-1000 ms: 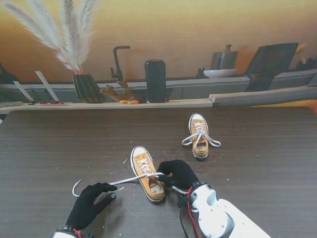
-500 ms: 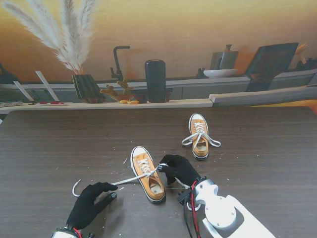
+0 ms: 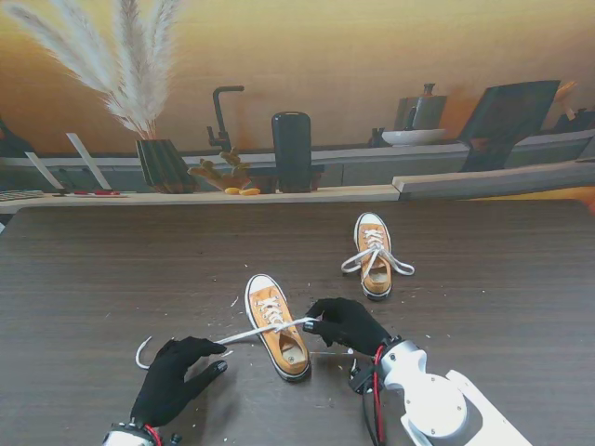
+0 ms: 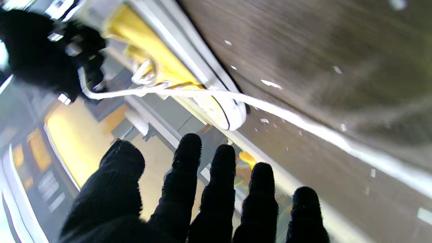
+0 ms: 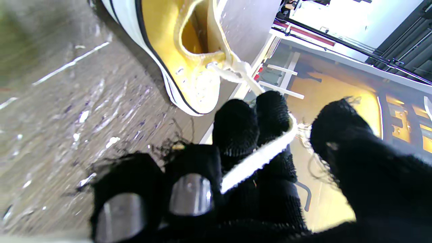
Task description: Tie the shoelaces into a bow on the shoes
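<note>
Near me stands a yellow shoe (image 3: 277, 327) with its toe pointing away; it also shows in the left wrist view (image 4: 175, 64) and the right wrist view (image 5: 182, 50). One white lace (image 3: 244, 334) runs from it leftward across the table, past the fingertips of my left hand (image 3: 177, 378). That hand's fingers (image 4: 216, 189) are spread with nothing in them, and the lace (image 4: 290, 118) lies beyond them. My right hand (image 3: 346, 323) sits just right of the shoe. The other lace end (image 5: 256, 158) wraps over its curled fingers. A second yellow shoe (image 3: 374, 257) with its laces tied in a bow lies farther off to the right.
Small white scraps (image 3: 232, 302) are scattered on the dark wooden table (image 3: 483, 279) around the near shoe. Beyond the table's far edge is a shelf with a black cylinder (image 3: 292, 151), a pot of pampas grass (image 3: 164, 164) and kitchen items.
My right hand has shifted right and a little nearer to me, drawing its lace end out from the shoe. The left hand has barely moved, its fingers still spread.
</note>
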